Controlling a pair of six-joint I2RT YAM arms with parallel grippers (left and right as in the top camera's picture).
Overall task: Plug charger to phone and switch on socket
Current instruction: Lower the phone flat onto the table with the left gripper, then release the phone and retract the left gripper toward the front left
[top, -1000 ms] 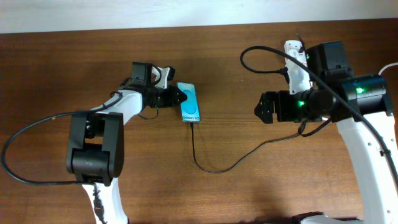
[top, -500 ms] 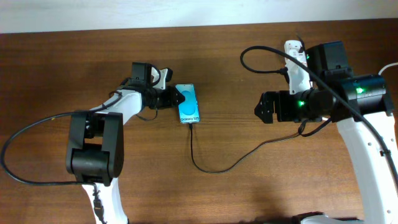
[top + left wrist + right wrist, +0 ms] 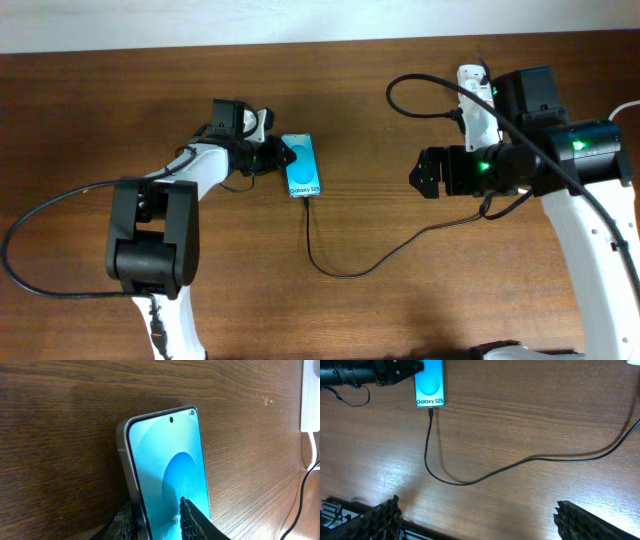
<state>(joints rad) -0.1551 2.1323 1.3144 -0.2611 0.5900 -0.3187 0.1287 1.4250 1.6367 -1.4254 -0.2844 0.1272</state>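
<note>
The phone (image 3: 303, 167) lies on the wooden table, its cyan screen up and "Galaxy S25" at its near short edge. My left gripper (image 3: 278, 156) is part open at its far end; in the left wrist view the fingers (image 3: 160, 522) straddle the phone's edge. The thin black charger cable (image 3: 340, 270) meets the phone's near edge with its plug tip (image 3: 431, 410) and curves right towards the socket (image 3: 472, 100), a white strip partly hidden under my right arm. My right gripper (image 3: 425, 172) is open and empty, well right of the phone (image 3: 429, 382).
A thicker black robot cable (image 3: 420, 95) loops beside the socket. A white cord (image 3: 625, 105) shows at the right edge. The left arm's black cable (image 3: 40, 230) arcs along the table's left side. The white block and cord (image 3: 310, 405) show far right in the left wrist view.
The left gripper has pulled the phone slightly left and straightened it; the cable end followed. The right arm has not moved.
</note>
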